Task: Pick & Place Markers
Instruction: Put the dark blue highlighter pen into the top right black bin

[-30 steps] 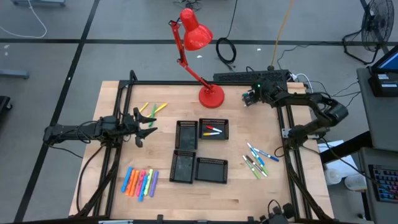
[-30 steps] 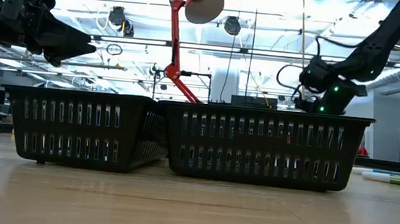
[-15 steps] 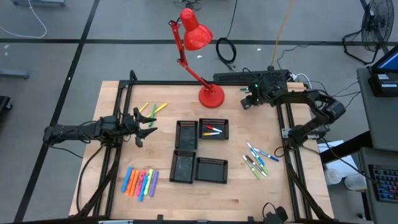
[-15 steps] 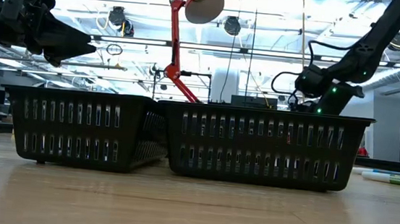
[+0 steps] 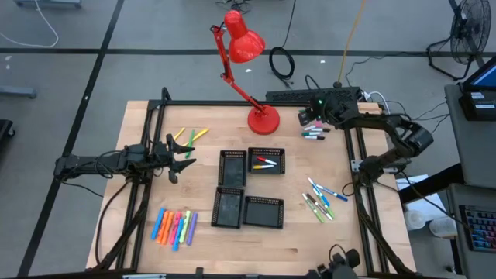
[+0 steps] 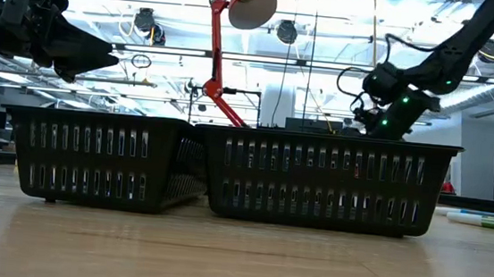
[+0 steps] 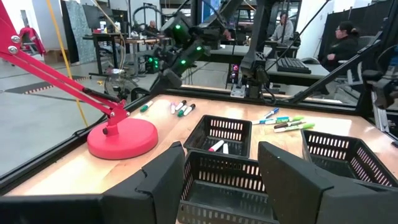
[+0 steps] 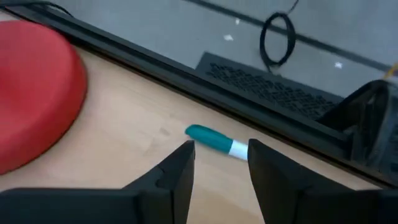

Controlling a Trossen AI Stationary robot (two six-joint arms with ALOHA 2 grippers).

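Note:
My right gripper [image 5: 304, 118] hangs open above the table's far right corner, beside the red lamp base [image 5: 263, 119]. In its wrist view a white marker with a teal cap [image 8: 214, 139] lies flat on the wood just beyond the fingertips [image 8: 217, 163], untouched. A few more markers [image 5: 315, 132] lie on the table close by. Other marker groups lie at the far left [image 5: 190, 136], near left [image 5: 174, 227] and right [image 5: 322, 198]. A red-capped marker and one other marker rest in one black tray. My left gripper [image 5: 184, 155] waits open at the left, holding nothing.
Four black mesh trays [image 5: 230, 209] stand in a block at the table's middle. The red desk lamp [image 5: 242, 43] rises from its base at the far edge. A black frame rail [image 8: 186, 68] borders the table just past the teal marker. People sit in the room behind.
My right gripper has risen and drawn slightly toward the table's far edge, tipping a little. The small group of markers beneath it now shows uncovered from above.

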